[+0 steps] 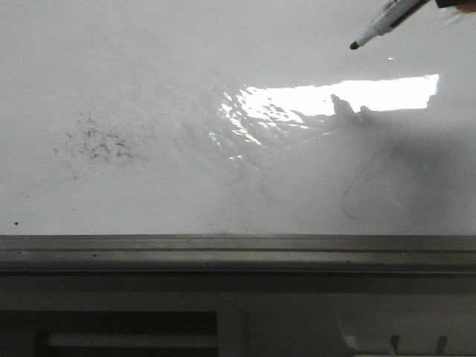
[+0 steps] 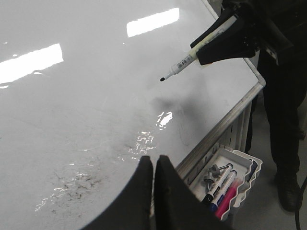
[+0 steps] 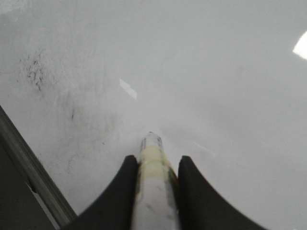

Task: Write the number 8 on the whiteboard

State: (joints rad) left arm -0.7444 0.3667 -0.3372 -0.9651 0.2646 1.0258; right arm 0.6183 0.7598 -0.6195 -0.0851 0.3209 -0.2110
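Note:
The whiteboard point(image 1: 149, 59) is glossy white with glare and faint smudges; no number 8 shows on it. My right gripper point(image 3: 154, 163) is shut on a white marker point(image 3: 153, 187) with a black tip. In the front view the marker point(image 1: 387, 21) enters from the top right, its tip off the board. The left wrist view shows the right gripper point(image 2: 213, 45) holding the marker point(image 2: 184, 62) above its own shadow. My left gripper point(image 2: 153, 160) is shut and empty over the board's near edge.
A smudgy patch of black specks point(image 1: 97, 141) lies at the left and a faint grey curved streak point(image 1: 361, 186) at the right. A grey metal rail point(image 1: 238, 249) borders the front edge. A white tray point(image 2: 240, 160) of markers hangs below it. A dark-clothed person point(image 2: 283, 120) stands beside the board.

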